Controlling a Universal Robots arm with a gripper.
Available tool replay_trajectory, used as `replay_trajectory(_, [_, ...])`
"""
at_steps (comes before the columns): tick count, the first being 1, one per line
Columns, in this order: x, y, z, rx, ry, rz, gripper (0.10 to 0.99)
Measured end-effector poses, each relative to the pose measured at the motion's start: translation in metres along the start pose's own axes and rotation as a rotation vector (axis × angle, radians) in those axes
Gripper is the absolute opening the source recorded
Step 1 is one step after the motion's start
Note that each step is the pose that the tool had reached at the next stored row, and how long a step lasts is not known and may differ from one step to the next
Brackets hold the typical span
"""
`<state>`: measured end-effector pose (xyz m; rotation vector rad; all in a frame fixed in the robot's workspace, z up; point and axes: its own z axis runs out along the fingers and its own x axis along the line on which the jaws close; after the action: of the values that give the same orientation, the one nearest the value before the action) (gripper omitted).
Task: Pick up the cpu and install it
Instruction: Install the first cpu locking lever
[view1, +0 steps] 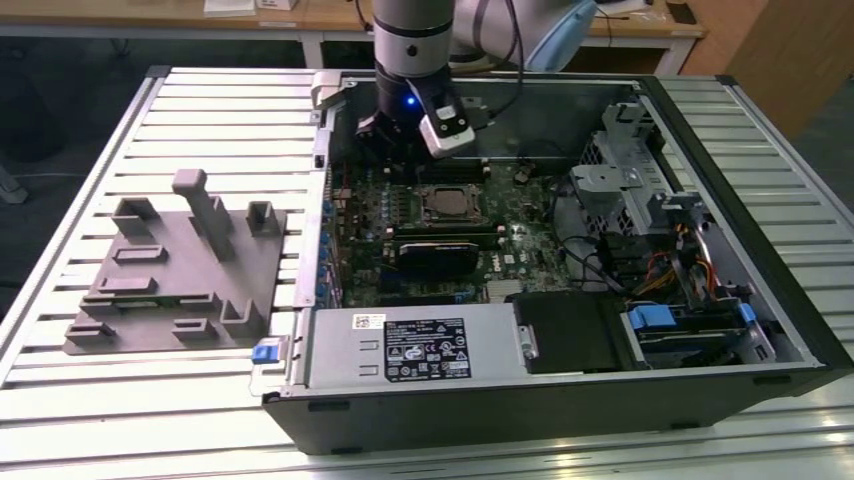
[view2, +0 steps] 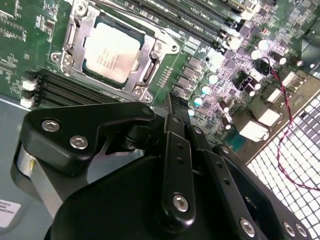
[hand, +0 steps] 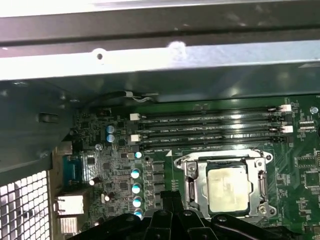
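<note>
In the exterior view, the black gripper (view1: 400, 150) on the grey robot arm is hanging inside the open black computer case (view1: 747, 330), just past the square silver socket frame (view1: 447, 203) on the green motherboard (view1: 527, 255), on the side nearer the case's back wall. A grey plastic fixture block (view1: 174, 265) is lying on the ribbed metal table (view1: 80, 160), well apart from the socket frame, towards the exterior view's left. In the second wrist view, the small flat square cpu with its silvery-white metal top (view2: 111, 51) is sitting inside the socket frame (view2: 75, 30), with the metal frame lying around its edges. The gripper (view2: 172, 100) is hovering near the socket frame and is not touching the cpu. Its thin black fingers (view2: 176, 112) are looking pressed together with nothing between them. In the first wrist view, the cpu (hand: 227, 187) is again resting flat in the socket frame (hand: 192, 185), beside the long black memory slots (hand: 210, 127), and the gripper is showing close to the socket frame. The cpu is probably light, stiff and smooth, so it could slip. It is likely easy to hurt on its underside, so holding it by two opposite edges seems safest.
</note>
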<state>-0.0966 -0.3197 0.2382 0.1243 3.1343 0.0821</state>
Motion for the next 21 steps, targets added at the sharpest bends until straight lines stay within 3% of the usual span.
replay_trajectory(4, [0.0032, -0.0007, 0.0000, -0.017, 0.0013, 0.000, 0.106])
replay_trajectory(5, [0.0035, -0.0008, 0.0001, -0.026, 0.0020, 0.000, 0.106])
replay_trajectory(13, [0.0042, -0.0022, 0.0000, -0.162, 0.0133, -0.004, 0.106])
replay_trajectory(15, [0.0043, -0.0024, 0.0000, -0.184, 0.0148, -0.004, 0.106])
replay_trajectory(17, [0.0043, -0.0025, 0.0000, -0.199, 0.0161, -0.005, 0.106])
replay_trajectory(19, [0.0043, -0.0026, 0.0000, -0.224, 0.0181, -0.005, 0.106])
replay_trajectory(21, [0.0043, -0.0025, -0.0003, -0.229, 0.0184, -0.005, 0.106])
